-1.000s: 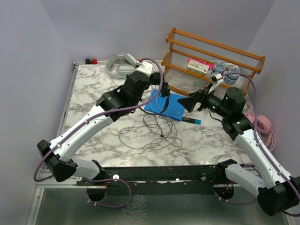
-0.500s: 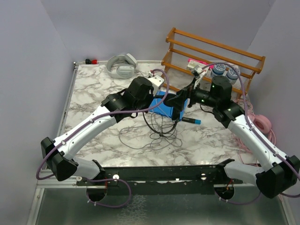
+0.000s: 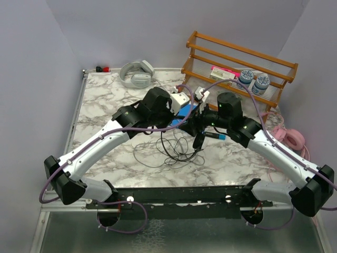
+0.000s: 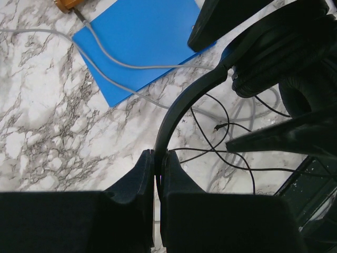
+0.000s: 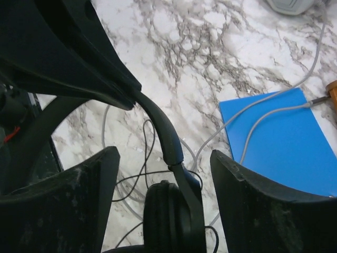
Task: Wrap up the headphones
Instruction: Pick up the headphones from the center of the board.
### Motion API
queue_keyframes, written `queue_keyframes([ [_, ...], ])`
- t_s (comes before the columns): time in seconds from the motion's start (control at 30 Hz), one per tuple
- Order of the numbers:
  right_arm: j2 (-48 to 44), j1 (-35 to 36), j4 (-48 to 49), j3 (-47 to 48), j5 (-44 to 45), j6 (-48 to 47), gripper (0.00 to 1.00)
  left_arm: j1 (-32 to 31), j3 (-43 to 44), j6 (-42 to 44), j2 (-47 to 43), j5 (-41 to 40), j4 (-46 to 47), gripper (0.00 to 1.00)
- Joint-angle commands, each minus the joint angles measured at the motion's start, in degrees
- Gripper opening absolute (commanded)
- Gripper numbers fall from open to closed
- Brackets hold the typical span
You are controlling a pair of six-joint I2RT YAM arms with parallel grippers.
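Above marbled tabletop (image 3: 105, 108), black headphones (image 4: 181, 108), wooden rack (image 3: 239, 49) at back, lilac walls (image 3: 158, 21)

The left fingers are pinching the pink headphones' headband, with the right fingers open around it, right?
No: the headband pinched by the left fingers belongs to the black headphones, as the left wrist view shows. The pink headphones lie apart at the far right. The right fingers are open around that headband.

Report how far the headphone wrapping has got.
Done: nothing; no cable looks wrapped. In hand: left gripper shut on the headband of the black headphones, right gripper open around it, their thin cable sprawled loose on the table. Remaining: that pair, plus the grey-white headphones and pink headphones, both untouched.
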Motion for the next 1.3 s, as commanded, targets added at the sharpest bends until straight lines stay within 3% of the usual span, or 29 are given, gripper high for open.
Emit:
queue_keyframes([
  [0.0, 0.8, 1.2, -2.8, 0.8, 2.1, -2.3, 0.72, 0.0, 2.8, 1.4, -3.1, 6.1, 0.5, 0.04],
  [0.17, -0.3, 1.5, -1.5, 0.2, 2.5, -2.1, 0.48, -0.1, 3.2, 1.4, -3.3, 6.3, 0.1, 0.06],
  [0.27, -1.2, 1.6, -0.8, -0.4, 3.3, -1.4, 0.30, 0.0, 3.0, 0.0, -3.6, 4.9, 0.1, 0.28],
  [0.4, -2.0, 1.6, 1.4, -1.8, 7.3, 1.0, 0.22, 0.0, 2.4, -3.6, -5.4, 1.5, 1.5, 0.44],
  [0.5, -2.3, 1.6, 3.8, -3.4, 12.7, 4.9, 0.12, -0.1, 1.1, -8.3, -7.8, -6.4, 2.0, 0.64],
  [0.57, -2.3, 1.6, 5.9, -4.6, 16.0, 7.7, 0.07, 0.0, -0.6, -11.5, -9.9, -11.8, 1.7, 0.97],
  [0.67, -1.0, 1.6, 8.0, -5.5, 19.2, 11.2, 0.07, 0.0, -4.7, -17.3, -13.4, -18.1, 1.3, 0.99],
  [0.97, 5.2, 1.6, 10.7, -4.3, 23.1, 17.0, 0.07, 0.1, -17.5, -39.9, -14.7, -19.8, 2.9, 0.99],
  [1.2, 7.3, 1.6, 10.8, -4.0, 22.6, 16.2, 0.08, 0.1, -18.0, -44.1, -11.5, -21.4, 5.5, 0.90],
  [1.27, 7.3, 1.6, 10.9, -4.4, 22.4, 16.3, 0.08, 0.0, -17.7, -43.8, -10.0, -22.4, 6.0, 0.82],
])
